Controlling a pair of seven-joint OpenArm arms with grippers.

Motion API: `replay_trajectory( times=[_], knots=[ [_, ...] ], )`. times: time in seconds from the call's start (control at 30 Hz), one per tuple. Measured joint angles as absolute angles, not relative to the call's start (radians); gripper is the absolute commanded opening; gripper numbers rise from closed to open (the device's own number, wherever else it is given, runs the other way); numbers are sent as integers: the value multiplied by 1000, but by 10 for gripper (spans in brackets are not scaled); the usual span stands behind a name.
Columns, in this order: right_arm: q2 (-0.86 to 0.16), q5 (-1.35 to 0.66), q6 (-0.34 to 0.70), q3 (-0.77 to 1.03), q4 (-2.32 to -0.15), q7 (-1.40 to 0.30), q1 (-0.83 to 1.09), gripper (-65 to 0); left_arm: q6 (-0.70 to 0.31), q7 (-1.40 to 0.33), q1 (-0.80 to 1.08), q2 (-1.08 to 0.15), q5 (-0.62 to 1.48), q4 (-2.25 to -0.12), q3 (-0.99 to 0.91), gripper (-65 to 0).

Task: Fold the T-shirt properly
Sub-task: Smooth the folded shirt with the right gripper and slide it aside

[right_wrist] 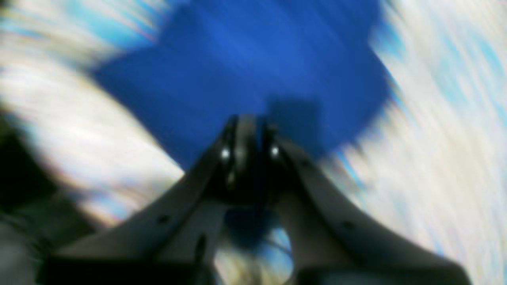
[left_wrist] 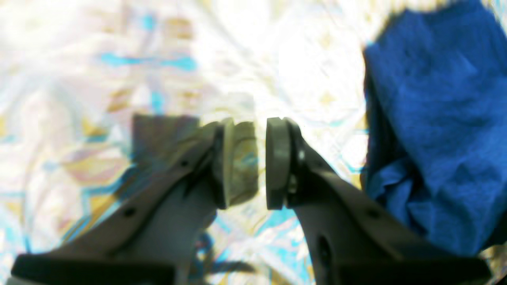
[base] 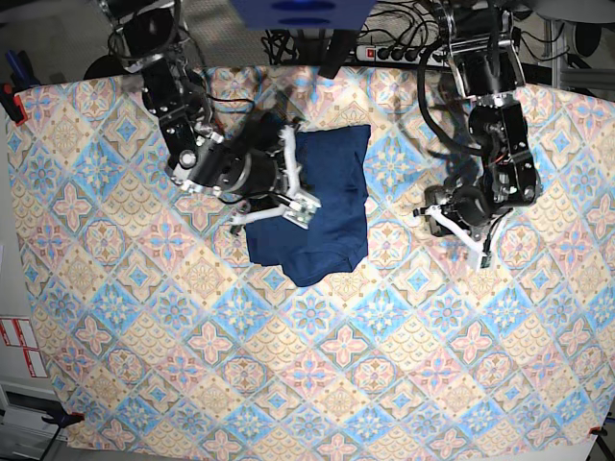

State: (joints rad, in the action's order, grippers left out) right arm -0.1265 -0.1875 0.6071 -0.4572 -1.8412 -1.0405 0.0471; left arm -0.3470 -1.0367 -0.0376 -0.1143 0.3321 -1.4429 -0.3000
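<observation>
Presently the shirt (base: pixel 322 206) lies folded mid-desk (base: pixel 404 384); right claw (base: pixel 296 197) is pressed together above it, left claw (left_wrist: pixel 261 162) slightly parted, empty, beside it. Risk: a fast pull could drag layers and undo the fold

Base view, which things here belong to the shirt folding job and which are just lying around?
Part of the job:
- T-shirt, dark blue, partly folded
- right gripper, over the shirt's edge
- left gripper, off the shirt, holding nothing

Just there:
- patterned tablecloth
- power strip and cables behind the table
</observation>
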Motion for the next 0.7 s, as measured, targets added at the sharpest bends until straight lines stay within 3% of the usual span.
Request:
replay_trajectory(
  times=[0.37,0.7],
  knots=[
    [43,-260,598,-504,-1409,-989,-150,-622,-355,-1050,162,-96,340,-1698,-382,-520],
    [50,-256,595,-493,-1090,-806,-175,-623,-352,-1050,175,-66,336,-1723,-410,-520]
  ],
)
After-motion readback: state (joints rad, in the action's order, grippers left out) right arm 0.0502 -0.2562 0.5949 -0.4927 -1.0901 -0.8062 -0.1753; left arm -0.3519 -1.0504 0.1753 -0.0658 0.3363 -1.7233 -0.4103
